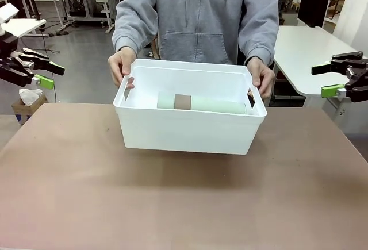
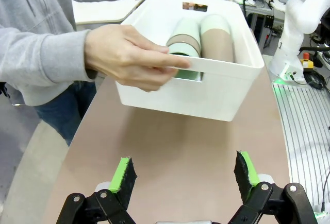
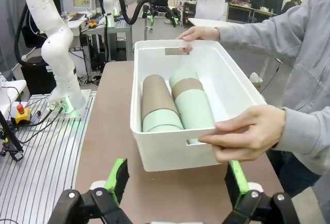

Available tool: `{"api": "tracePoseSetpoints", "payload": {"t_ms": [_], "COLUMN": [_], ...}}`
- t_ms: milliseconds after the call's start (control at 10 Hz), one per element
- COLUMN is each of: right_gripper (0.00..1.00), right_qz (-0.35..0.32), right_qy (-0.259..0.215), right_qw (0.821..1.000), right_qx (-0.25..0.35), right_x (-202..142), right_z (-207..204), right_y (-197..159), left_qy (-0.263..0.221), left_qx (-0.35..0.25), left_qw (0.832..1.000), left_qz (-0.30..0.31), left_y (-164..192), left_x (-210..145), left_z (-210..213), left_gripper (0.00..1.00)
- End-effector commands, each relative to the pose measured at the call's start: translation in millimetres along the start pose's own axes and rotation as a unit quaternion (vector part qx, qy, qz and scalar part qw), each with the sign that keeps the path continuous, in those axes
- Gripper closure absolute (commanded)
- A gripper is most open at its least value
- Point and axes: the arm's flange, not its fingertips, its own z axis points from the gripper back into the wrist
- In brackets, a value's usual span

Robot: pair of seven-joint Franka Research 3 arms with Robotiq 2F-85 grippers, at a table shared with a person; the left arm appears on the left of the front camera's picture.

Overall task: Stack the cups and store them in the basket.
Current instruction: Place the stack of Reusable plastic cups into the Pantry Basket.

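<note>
The white basket (image 1: 190, 132) is at the middle of the table, and a person grips its two handle slots. Inside it the cups (image 1: 201, 103) lie on their sides as two nested stacks, mint green and tan-brown. My left gripper (image 1: 52, 75) hovers open at the far left, well away from the basket. In the left wrist view my left gripper (image 2: 185, 172) faces one short end of the basket (image 2: 206, 98) and the cups (image 2: 206, 38). My right gripper (image 1: 322, 80) is open at the far right. Its wrist view has my right gripper (image 3: 175, 180), the basket (image 3: 170, 154) and the cups (image 3: 175, 105).
The person's hands (image 2: 129, 56) (image 3: 247, 136) wrap the basket's short ends. Brown tabletop (image 1: 172, 204) lies bare in front of the basket. A white side table (image 1: 305, 49) stands at the back right. The other arm's base (image 3: 56, 44) stands past the table's edge.
</note>
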Motion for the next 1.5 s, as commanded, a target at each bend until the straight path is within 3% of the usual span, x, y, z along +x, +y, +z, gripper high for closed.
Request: {"api": "tracePoseSetpoints", "payload": {"t_ms": [0, 1400], "right_gripper": [0.00, 0.00], "right_qz": [-0.008, -0.008], "right_qy": [-0.004, -0.004], "right_qw": [1.000, 1.000], "right_qx": [-0.005, -0.005], "right_x": [5.1, 5.1], "right_z": [0.4, 0.4], "right_y": [-3.6, -3.6], "left_qy": [0.003, 0.003], "left_qx": [-0.003, -0.003], "left_qw": [1.000, 1.000], "left_qz": [-0.003, -0.003], "left_y": [-2.1, -2.1], "left_x": [1.4, 1.4], "left_z": [0.6, 0.6], "left_gripper": [0.00, 0.00]}}
